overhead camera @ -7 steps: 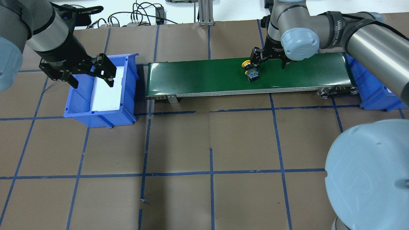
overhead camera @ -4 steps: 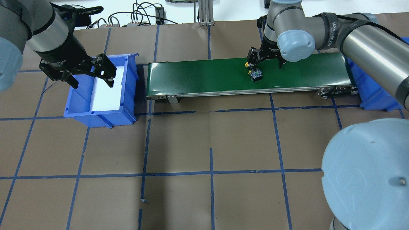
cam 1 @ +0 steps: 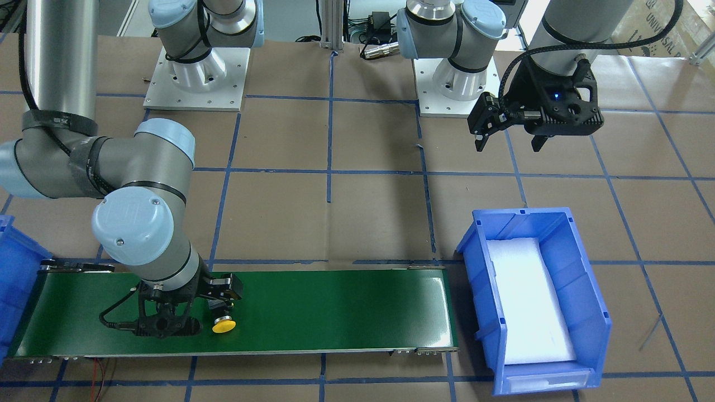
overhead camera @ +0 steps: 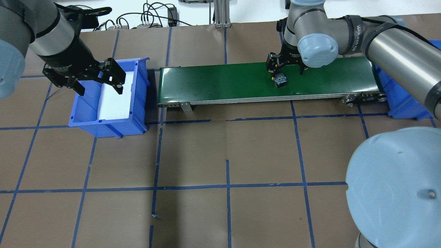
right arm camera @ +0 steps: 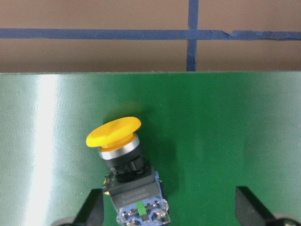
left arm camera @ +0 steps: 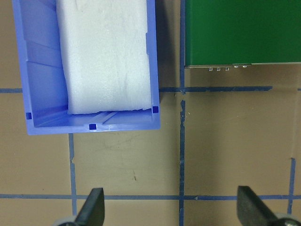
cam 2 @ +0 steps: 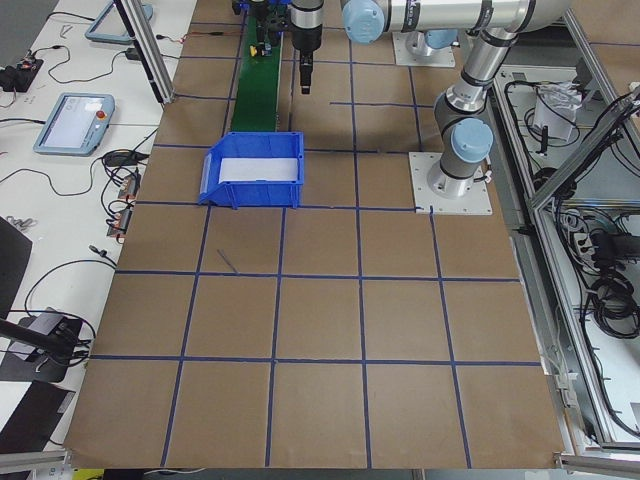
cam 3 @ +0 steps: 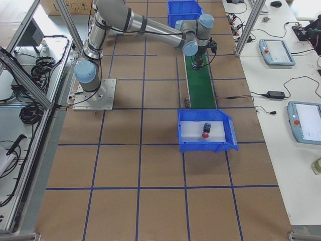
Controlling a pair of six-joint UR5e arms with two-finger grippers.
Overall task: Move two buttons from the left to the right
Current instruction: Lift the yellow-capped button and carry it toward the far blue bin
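Your right gripper (right arm camera: pixel 169 208) hung spread wide around the yellow button (right arm camera: pixel 123 160), which lay tipped on the green belt (right arm camera: pixel 225 132). Your left gripper (left arm camera: pixel 171 209) gaped beside the foam-lined bin (left arm camera: pixel 153 56). The red button (cam 3: pixel 205 132) sat in the right bin (cam 3: pixel 183 136). No lettering was legible.
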